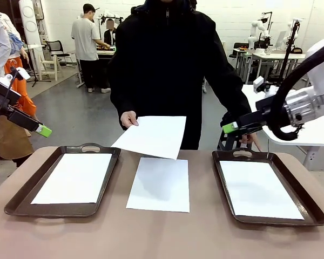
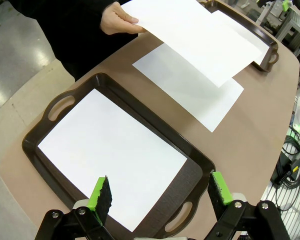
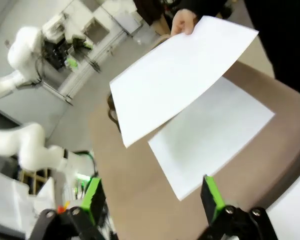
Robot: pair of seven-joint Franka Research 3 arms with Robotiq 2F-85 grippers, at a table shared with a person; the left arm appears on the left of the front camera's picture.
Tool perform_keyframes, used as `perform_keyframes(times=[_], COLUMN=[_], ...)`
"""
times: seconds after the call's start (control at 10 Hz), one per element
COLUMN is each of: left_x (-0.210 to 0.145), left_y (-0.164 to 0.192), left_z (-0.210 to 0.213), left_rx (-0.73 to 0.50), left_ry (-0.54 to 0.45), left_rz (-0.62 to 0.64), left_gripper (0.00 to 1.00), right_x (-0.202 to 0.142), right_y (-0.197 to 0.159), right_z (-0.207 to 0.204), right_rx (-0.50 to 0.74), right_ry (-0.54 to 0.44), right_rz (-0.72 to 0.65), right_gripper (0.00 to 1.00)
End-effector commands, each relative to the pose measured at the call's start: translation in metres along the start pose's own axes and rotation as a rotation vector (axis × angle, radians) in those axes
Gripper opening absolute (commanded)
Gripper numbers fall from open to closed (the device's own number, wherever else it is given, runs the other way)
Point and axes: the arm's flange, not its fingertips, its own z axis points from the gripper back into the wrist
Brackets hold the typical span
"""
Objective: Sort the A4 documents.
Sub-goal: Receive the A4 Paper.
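- Sheet (image 1: 151, 136) gripped at one edge by person's hand (image 1: 128, 118), mid-frame in front view, tilted above worktop (image 1: 162, 237); prob. offered up for handover.
- Centre sheet (image 1: 159, 184) laid flat betw. trays, directly under it; judged not yet sorted.
- Left-tray sheet (image 1: 73, 178) and right-tray sheet (image 1: 259, 189) squared inside left tray (image 1: 19, 200) and right tray (image 1: 313, 210); trays taken as sort bins.
- Left tool (image 2: 160, 186) spread wide, nothing held, poised high beyond outer edge of left tray.
- Right tool (image 3: 150, 184) spread wide, empty, pointed at the sheet in hand, apart from it.
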Motion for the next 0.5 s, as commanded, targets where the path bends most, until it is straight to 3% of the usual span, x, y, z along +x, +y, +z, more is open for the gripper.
perform_keyframes(times=[0.0,0.4], left_x=[-0.001,-0.001], left_y=[-0.001,-0.001], left_z=[0.000,0.000], left_rx=[0.004,0.004], left_ry=[0.009,0.009], left_rz=[-0.012,-0.012], left_gripper=[1.00,1.00], right_x=[0.000,-0.013], right_y=[-0.013,-0.056], right_z=[-0.016,-0.072], right_rx=[0.039,0.174], right_ry=[-0.108,-0.242], right_rz=[-0.157,-0.400], right_gripper=[1.00,1.00])
